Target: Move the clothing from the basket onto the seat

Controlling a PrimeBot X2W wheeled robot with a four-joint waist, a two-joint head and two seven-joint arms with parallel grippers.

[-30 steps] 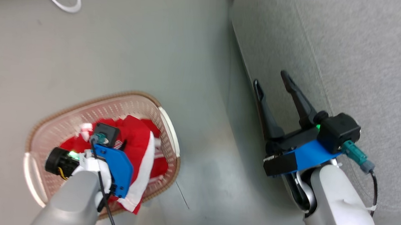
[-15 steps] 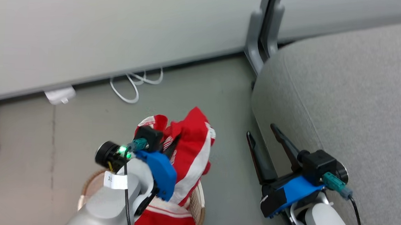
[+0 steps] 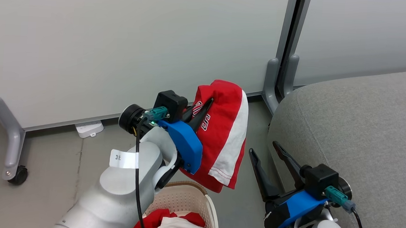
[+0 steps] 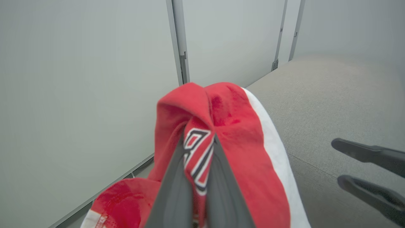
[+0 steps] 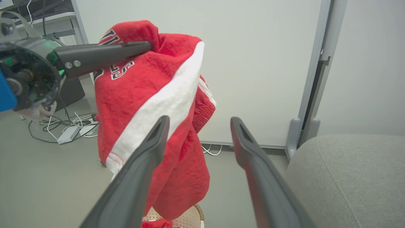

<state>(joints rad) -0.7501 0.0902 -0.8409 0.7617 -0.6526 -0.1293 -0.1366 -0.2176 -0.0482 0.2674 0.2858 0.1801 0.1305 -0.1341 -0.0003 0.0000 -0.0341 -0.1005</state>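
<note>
Garment (image 3: 222,136), red with a white side stripe and dark lettering, hangs pinched in the closed fingers of the left gripper (image 3: 205,105). It is now clear above the basket (image 3: 183,197) at near left; 0.5 s ago the fabric overlapped the rim. A second red garment (image 3: 171,225) lies inside. The right gripper (image 3: 262,147) is spread wide and empty, beside the grey seat (image 3: 364,131) at right.

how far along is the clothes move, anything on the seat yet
Done: nothing yet; no garment lies on the visible part of the seat. In hand: the left gripper is shut on one red garment, held above the basket. Left: carry it to the seat, then fetch the second garment from the basket. The right gripper is open and empty.
</note>
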